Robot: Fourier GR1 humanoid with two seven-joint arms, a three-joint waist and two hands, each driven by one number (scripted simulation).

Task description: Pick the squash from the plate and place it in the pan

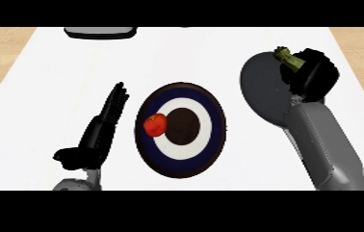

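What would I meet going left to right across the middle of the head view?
left robot hand → plate carrying a tomato → pan → right robot hand, curled round the squash.

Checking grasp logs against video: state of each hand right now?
Left hand: open, fingers straight, holding nothing, beside the plate.
Right hand: shut on the squash, over the pan.

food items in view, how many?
2. A tomato on the left part of the plate; a squash held in the right hand over the pan, mostly hidden, green end showing.
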